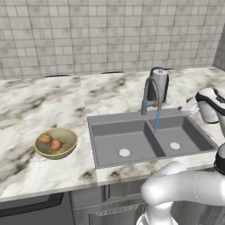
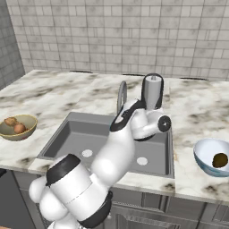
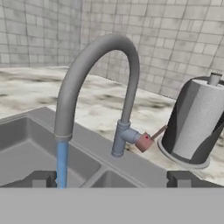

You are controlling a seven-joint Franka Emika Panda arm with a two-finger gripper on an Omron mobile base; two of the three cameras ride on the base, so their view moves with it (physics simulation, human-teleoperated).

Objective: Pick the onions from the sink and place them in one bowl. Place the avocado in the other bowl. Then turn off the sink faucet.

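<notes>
Gripper (image 3: 111, 178) jaws wide apart, empty, aimed at sink faucet (image 3: 98, 83) just ahead. Water running, so reddish handle (image 3: 145, 141) up-right of tips looks next. Onions (image 1: 50, 142) sit in yellow bowl (image 1: 56, 142) far off; avocado (image 2: 219, 160) bowled other side.

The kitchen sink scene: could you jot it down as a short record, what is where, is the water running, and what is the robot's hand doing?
Onions: two orange-brown round onions lie in the dull yellow shallow bowl, left of the sink.
Avocado: dark roundish avocado lies in the pale blue bowl, right of the sink.
Sink: grey double-basin sink, nothing in the basins.
Faucet: grey gooseneck faucet, blue water stream running.
Handle: reddish faucet handle, untouched.
Gripper: gripper faces the faucet, jaws open, holding nothing.
Nearby: paper towel roll in its dark holder beside the faucet.
</notes>
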